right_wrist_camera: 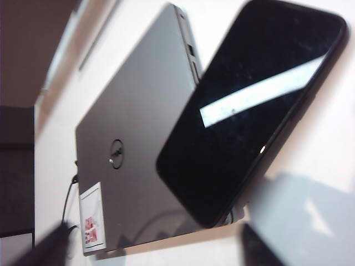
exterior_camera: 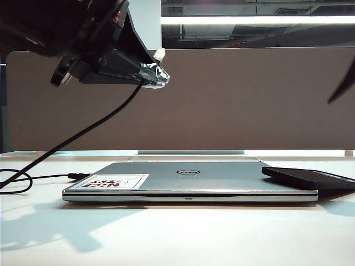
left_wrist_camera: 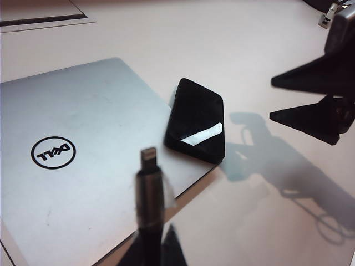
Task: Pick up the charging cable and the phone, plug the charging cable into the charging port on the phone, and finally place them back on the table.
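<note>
The left gripper (exterior_camera: 158,75) hangs high above the tabletop (exterior_camera: 183,233), over the left part of the closed silver laptop (exterior_camera: 188,180), its jaws closed on the charging cable (exterior_camera: 83,133) just behind the plug. In the left wrist view the cable's silver plug (left_wrist_camera: 148,155) sticks out past the gripper (left_wrist_camera: 152,235) and points toward the phone (left_wrist_camera: 197,119), which lies below and ahead of it, well apart. From this gripper the black cord droops down and away to the left edge of the exterior view, where it loops on the tabletop. The right gripper (left_wrist_camera: 310,97) is out to the right, above the tabletop beyond the phone; its two dark fingers stand apart with nothing between them. In the exterior view only a dark tip of it (exterior_camera: 343,88) shows at the right edge. The phone (exterior_camera: 310,177) rests below the right gripper, tilted, one end on the laptop's right corner and the rest overhanging the tabletop. The cord's other end, with a black plug (exterior_camera: 77,176), lies beside the laptop's left end, under the left gripper.
</note>
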`<state>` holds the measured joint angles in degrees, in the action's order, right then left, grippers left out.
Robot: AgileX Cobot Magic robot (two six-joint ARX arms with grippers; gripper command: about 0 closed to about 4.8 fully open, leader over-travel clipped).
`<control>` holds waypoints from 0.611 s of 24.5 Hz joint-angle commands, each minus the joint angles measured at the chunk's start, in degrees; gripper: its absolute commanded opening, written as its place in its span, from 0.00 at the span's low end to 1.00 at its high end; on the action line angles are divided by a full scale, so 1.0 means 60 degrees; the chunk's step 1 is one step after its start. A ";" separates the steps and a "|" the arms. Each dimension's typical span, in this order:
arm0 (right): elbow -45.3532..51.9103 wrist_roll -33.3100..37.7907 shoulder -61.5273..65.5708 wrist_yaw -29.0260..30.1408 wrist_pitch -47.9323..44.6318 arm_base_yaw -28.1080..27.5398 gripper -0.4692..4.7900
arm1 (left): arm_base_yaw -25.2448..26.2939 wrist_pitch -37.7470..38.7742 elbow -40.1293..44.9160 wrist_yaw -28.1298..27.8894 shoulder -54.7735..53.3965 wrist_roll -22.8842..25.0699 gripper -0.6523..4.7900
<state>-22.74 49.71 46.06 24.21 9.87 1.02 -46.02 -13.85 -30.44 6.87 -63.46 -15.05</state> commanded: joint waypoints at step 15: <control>-0.0062 -0.0328 0.4000 0.0484 -0.3147 0.0007 0.80 | 0.0011 -0.0062 -0.0033 0.0007 0.0040 0.0015 0.11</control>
<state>-22.87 48.10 69.38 26.85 -6.50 1.04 -46.02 -13.85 -30.44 6.87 -63.46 -15.05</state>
